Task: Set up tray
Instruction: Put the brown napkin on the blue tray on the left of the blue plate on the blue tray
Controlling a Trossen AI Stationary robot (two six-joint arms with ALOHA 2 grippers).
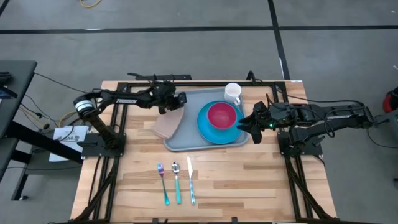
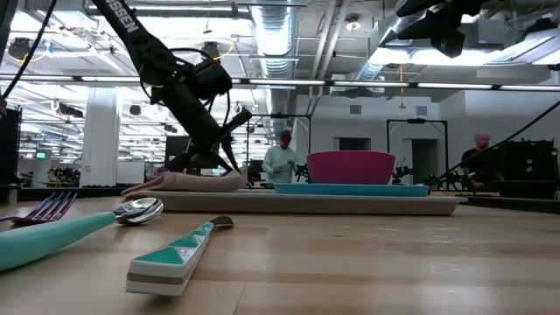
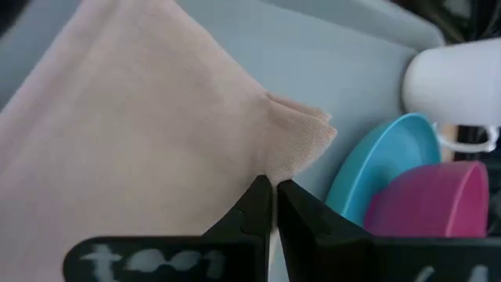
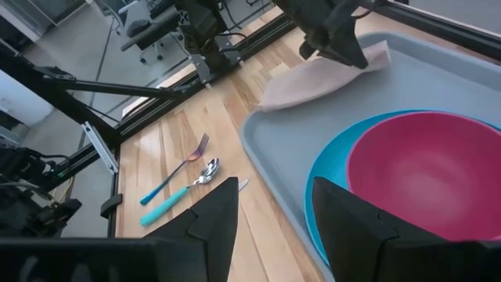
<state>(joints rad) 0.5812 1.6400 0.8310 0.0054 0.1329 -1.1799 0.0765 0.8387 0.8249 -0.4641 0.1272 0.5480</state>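
Tray [image 1: 186,140] sits at the table's far-centre. On it: blue plate [image 1: 205,127] carrying a pink bowl [image 1: 221,116], white mug [image 1: 232,93] at its far right corner, tan napkin [image 1: 168,125] draped over its left rim. Left gripper [image 1: 176,106] above the napkin's far corner, fingers pinched together, gripping the fabric. Right gripper [image 1: 244,124] at the tray's right edge, fingers partly open. Fork [image 1: 163,182], spoon [image 1: 176,181], knife [image 1: 191,180] lie nearer than the tray.

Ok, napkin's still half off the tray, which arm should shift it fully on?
Left. The left gripper is pinched shut on the napkin corner, which overhangs the tray rim on that side. The right gripper sits open beyond the plate.
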